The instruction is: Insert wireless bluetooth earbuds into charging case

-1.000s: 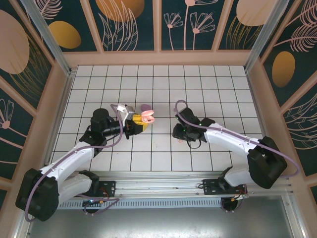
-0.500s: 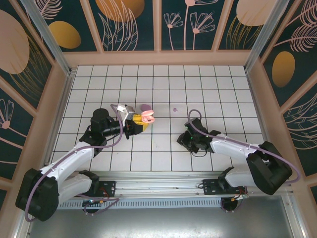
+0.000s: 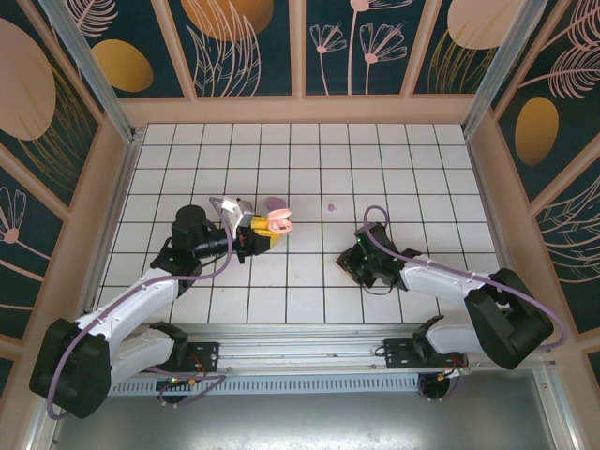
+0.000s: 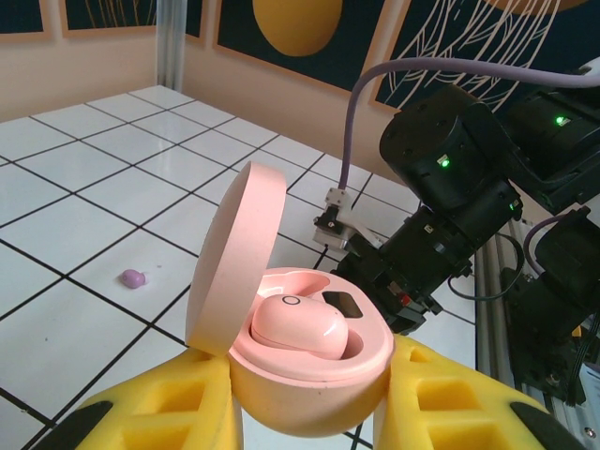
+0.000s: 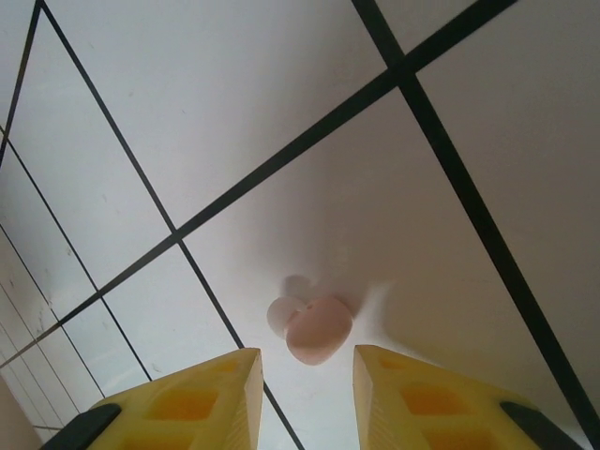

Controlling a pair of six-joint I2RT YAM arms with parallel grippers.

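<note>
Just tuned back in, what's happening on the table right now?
The left gripper holds the pink case, lid open, with one pink bud seated inside. The right gripper is low over the table and open, with a second pink bud lying just ahead of it, not yet gripped. A purple bud lies loose on the table.

Earbud point(image 4: 298, 328) in case point(image 4: 309, 380); second earbud point(image 3: 330, 207) on table point(image 3: 309, 159), right of case.

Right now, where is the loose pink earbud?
In the right wrist view the pink earbud lies on a white tile just ahead of the open right gripper, near a black grout line.
</note>
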